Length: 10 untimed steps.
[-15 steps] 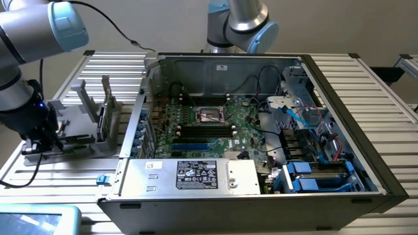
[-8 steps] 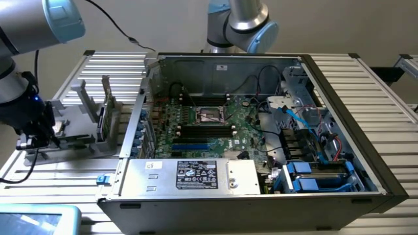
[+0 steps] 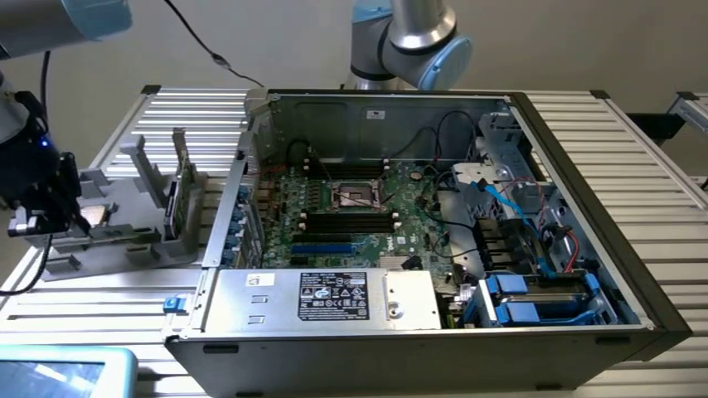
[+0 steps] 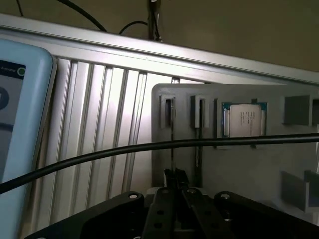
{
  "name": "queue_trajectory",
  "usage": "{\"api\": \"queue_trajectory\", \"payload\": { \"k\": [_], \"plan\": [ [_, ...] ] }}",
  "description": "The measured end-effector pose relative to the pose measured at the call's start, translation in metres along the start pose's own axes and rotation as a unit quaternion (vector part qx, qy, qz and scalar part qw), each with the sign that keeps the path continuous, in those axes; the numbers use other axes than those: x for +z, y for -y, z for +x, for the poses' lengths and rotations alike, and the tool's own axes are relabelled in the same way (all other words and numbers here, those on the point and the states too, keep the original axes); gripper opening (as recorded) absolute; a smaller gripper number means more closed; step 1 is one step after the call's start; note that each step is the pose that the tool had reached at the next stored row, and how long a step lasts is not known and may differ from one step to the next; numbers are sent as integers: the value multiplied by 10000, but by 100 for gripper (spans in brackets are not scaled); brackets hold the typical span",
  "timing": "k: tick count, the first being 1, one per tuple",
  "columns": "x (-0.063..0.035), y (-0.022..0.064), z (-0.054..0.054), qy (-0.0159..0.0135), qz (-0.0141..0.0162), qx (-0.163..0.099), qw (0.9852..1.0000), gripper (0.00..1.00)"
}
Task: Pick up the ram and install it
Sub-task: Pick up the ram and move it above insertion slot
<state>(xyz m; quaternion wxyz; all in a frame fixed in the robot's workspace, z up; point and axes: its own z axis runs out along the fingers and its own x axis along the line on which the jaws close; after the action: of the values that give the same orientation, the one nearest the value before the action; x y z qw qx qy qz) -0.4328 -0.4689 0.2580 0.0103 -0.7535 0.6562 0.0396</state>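
My gripper (image 3: 42, 217) hangs over the grey parts rack (image 3: 122, 240) at the exterior view's left, away from the open computer case (image 3: 443, 215). In the wrist view its black fingers (image 4: 167, 199) meet at a point with a thin board held between them, above the rack (image 4: 234, 169). Another thin board stands on edge in one of the rack's slots. The one between the fingertips looks like the ram (image 4: 172, 134). In the exterior view a green board edge (image 3: 175, 203) stands upright in the rack. The black memory slots (image 3: 345, 220) lie on the motherboard.
A square silver processor (image 4: 244, 119) sits in the rack beside the slots, seen in the exterior view as the processor (image 3: 94, 214). A black cable (image 4: 99, 152) crosses the wrist view. A pale blue tablet (image 3: 61, 373) lies at the table's front corner. Cables, drive bays and a power supply (image 3: 332, 297) crowd the case.
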Motion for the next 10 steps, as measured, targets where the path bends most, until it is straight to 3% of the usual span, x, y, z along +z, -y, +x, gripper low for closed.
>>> {"api": "queue_trajectory", "payload": {
  "k": [10],
  "plan": [
    [-456, -17, -34, -27, -4, 1, 10000, 11]
  ]
}}
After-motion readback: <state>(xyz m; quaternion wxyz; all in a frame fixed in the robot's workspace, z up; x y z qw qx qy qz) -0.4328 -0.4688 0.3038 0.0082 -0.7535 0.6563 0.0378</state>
